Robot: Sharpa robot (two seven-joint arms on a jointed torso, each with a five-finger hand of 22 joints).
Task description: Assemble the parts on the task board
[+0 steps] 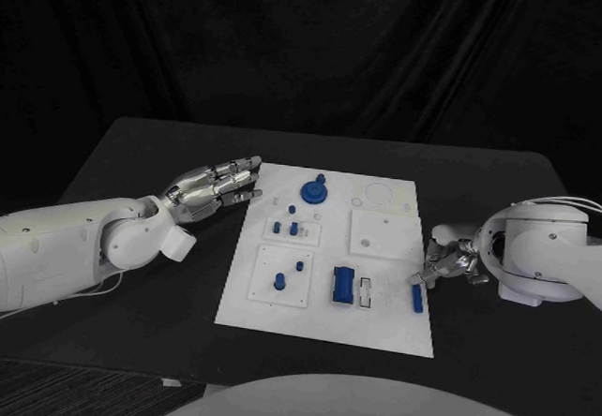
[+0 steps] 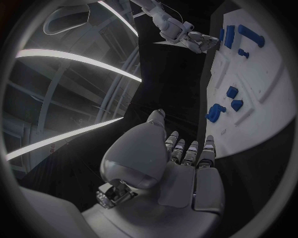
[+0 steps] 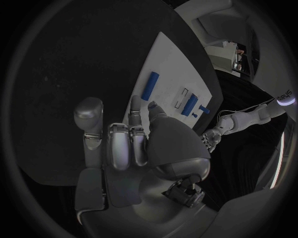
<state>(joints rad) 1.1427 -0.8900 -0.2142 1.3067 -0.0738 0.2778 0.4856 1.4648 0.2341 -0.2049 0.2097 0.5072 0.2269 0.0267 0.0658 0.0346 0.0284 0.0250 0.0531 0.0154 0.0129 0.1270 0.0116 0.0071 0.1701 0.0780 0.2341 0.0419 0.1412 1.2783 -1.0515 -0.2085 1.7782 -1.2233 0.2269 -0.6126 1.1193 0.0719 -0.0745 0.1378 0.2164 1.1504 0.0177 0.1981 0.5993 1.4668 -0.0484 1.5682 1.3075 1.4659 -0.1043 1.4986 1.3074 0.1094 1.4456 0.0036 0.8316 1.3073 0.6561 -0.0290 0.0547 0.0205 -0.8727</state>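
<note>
The white task board (image 1: 377,325) lies in the middle of the black table. On it stand a blue knob (image 1: 313,188), small blue pegs (image 1: 292,228), a single peg (image 1: 279,282) and a blue block (image 1: 342,285). A blue bar (image 1: 417,297) is held over the board's right edge, also seen from the right wrist (image 3: 151,83). My right hand (image 1: 450,263) holds that bar by its end between thumb and finger. My left hand (image 1: 218,187) is flat with straight fingers at the board's far left edge, empty.
The left wrist view shows the board (image 2: 260,119) with blue pieces (image 2: 215,113) ahead of my left hand (image 2: 186,158), and my right hand (image 2: 186,37) across it. Black table (image 1: 141,162) surrounds the board; dark curtain behind.
</note>
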